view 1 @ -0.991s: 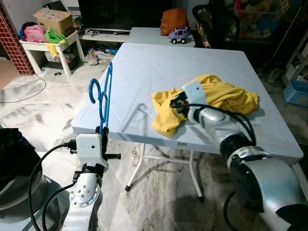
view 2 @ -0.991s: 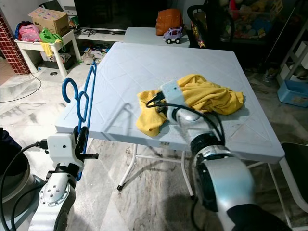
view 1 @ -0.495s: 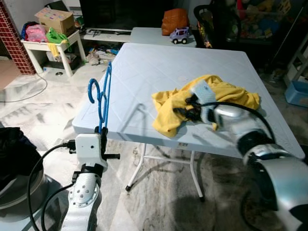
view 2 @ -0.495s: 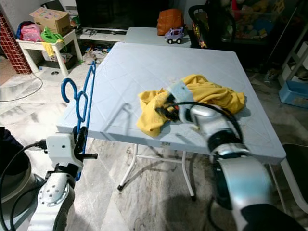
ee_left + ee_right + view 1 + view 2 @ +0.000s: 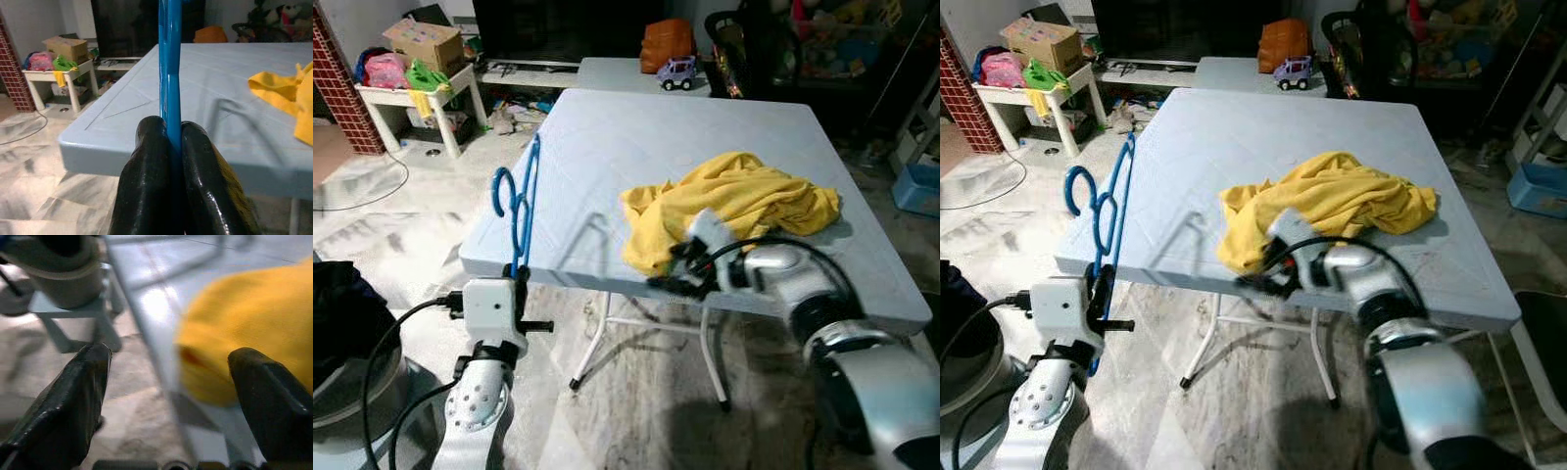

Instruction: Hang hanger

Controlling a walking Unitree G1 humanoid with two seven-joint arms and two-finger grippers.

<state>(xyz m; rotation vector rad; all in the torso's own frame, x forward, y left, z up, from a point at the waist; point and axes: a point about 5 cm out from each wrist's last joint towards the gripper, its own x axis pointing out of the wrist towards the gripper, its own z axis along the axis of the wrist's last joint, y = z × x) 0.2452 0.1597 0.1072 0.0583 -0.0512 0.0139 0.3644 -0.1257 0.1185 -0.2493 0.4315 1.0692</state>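
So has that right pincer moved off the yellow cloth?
Yes. The right pincer has pulled back from the crumpled yellow cloth to the pale blue table's near edge, fingers open.

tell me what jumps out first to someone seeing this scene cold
The crumpled yellow cloth on the pale blue folding table catches the eye first, bunched toward the table's near right. Next is the bright blue hanger, held upright off the table's near left corner, clamped between the left gripper's black fingers. The right gripper hangs open at the table's near edge, just below the cloth's drooping corner.
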